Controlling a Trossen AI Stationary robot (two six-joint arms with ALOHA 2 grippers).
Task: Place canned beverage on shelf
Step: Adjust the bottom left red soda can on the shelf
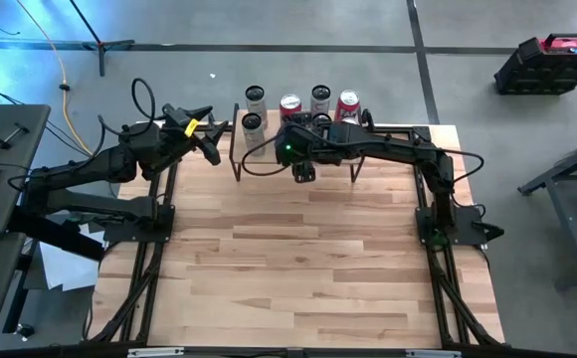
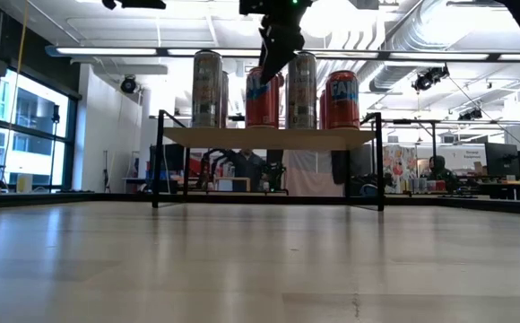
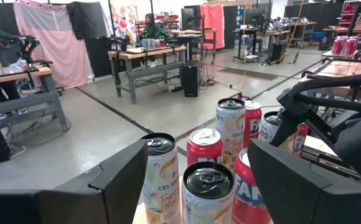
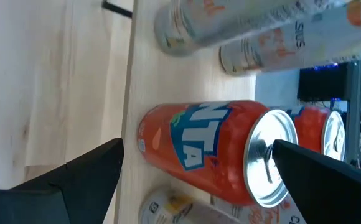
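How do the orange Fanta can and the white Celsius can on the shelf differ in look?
The Fanta can is orange with blue lettering; the Celsius can is white with small orange print. The Fanta can looks shorter and the Celsius can taller and slimmer in the low view. Both stand upright on the shelf, the Fanta can with a silver top and the Celsius can with a black one.

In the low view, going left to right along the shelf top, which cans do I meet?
Silver can → orange can behind the right tool → silver can → orange Fanta can, all upright on the shelf.
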